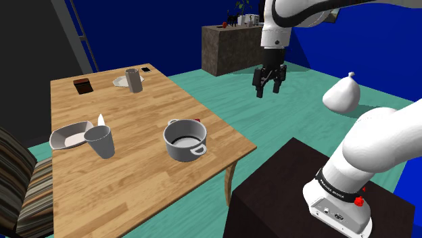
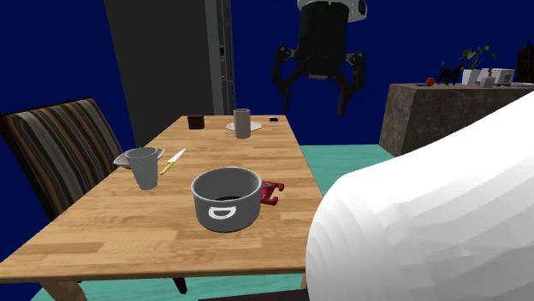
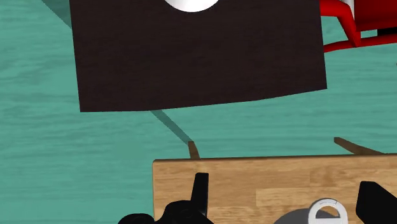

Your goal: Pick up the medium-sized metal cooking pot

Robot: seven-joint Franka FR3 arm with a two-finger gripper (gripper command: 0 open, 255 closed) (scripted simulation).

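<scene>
- Pot (image 1: 184, 140) (grey, round, a loop handle on each side) sits upright on the wood table (image 1: 135, 189), close to the table edge nearest the stand (image 1: 284, 196).
- Gripper (image 2: 313, 103) hangs well above the pot and off to one side, out past that table edge. Fingers are spread wide w/ nothing between them. It's a long way down, so any aim error prob. carries to the rim.
- Likely grasp is a wall pinch, one finger inside, one outside. If it lands on a handle instead of bare rim, the fingers may skid off & the pot twists.
- A pinch on one side only: pot would prob. hang lopsided, and the smooth wall could slip out during the lift.
- If the descent is off, a fingertip hits the rim top & shoves the pot. W/ the edge so near, it could slide toward a drop.
- Red thing (image 2: 270, 192) lies just beside the pot (touching or not, can't tell). An outer finger there may catch it.
- Grey cup (image 1: 101, 142) stands near the pot on the opposite side, so a wide swing could tip it. Knife (image 2: 174, 160) & dish (image 1: 67, 135) sit beyond the cup, low risk.
</scene>
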